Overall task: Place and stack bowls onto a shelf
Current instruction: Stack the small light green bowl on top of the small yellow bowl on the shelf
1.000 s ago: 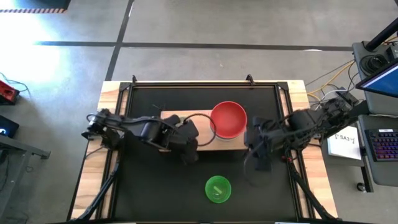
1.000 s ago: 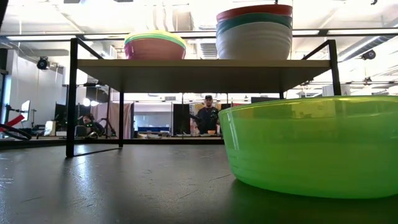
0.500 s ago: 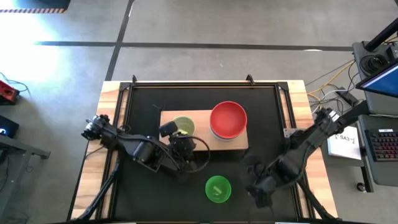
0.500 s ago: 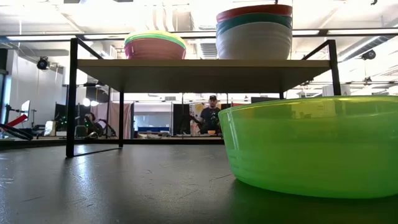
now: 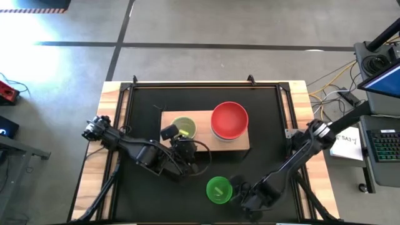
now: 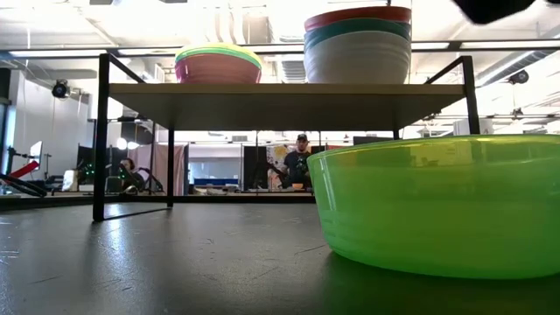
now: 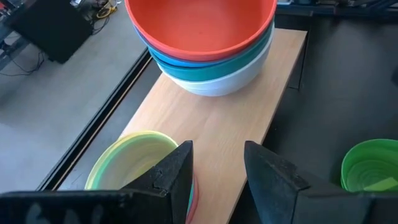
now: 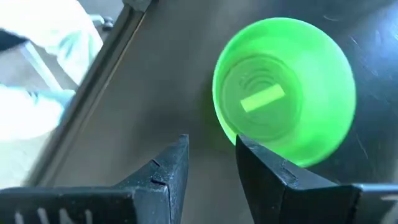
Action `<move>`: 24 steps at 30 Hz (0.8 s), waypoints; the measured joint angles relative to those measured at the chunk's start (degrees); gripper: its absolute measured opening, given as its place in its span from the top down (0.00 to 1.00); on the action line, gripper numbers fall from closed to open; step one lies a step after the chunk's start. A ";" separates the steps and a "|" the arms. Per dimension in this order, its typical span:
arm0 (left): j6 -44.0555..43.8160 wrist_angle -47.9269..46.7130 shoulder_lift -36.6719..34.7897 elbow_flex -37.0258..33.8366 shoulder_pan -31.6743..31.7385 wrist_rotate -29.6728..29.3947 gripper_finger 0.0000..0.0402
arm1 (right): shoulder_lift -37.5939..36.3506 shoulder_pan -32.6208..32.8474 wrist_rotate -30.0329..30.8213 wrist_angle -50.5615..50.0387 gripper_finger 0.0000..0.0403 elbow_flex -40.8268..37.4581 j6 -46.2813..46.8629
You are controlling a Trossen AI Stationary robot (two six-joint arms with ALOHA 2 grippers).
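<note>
Fingers of the right gripper (image 8: 208, 171) parted, nothing between them, poised over the dark bench (image 5: 150, 200). Just ahead of those fingertips: one bright green bowl (image 8: 284, 90), upright, alone on the bench, a pale green label in its bottom. Same bowl in the high view (image 5: 219, 189) immediately beside the right gripper (image 5: 245, 195), at the near edge. Fills the right side of the low view (image 6: 437, 206).

Fingers of the left gripper (image 7: 216, 165) likewise spread, grasping nothing, hovering at the near edge of the shelf (image 7: 230, 130). Beside one finger, on the shelf: small stack (image 7: 134, 165) with a yellow-green bowl on top and a pink rim beneath; cannot tell how many bowls it holds. Farther beyond the fingertips, at the other end of the board: large stack (image 7: 208, 43), red over slate-blue over teal-green over white, four bowls counted. Bright green bowl off to the far side of the other finger, down on the bench, well apart from the shelf.

From above: left gripper (image 5: 185, 164) just in front of the shelf (image 5: 203, 134), small stack (image 5: 184, 127) and large stack (image 5: 229, 120) side by side on it, apart. Low view: shelf (image 6: 284, 94) raised on a black frame, both stacks on top; a person (image 6: 301, 162) far back in the room.
</note>
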 joint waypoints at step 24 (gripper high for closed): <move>-0.68 0.17 0.00 -0.37 -1.37 -1.00 0.68 | 6.39 0.07 7.72 6.28 0.69 0.44 -8.08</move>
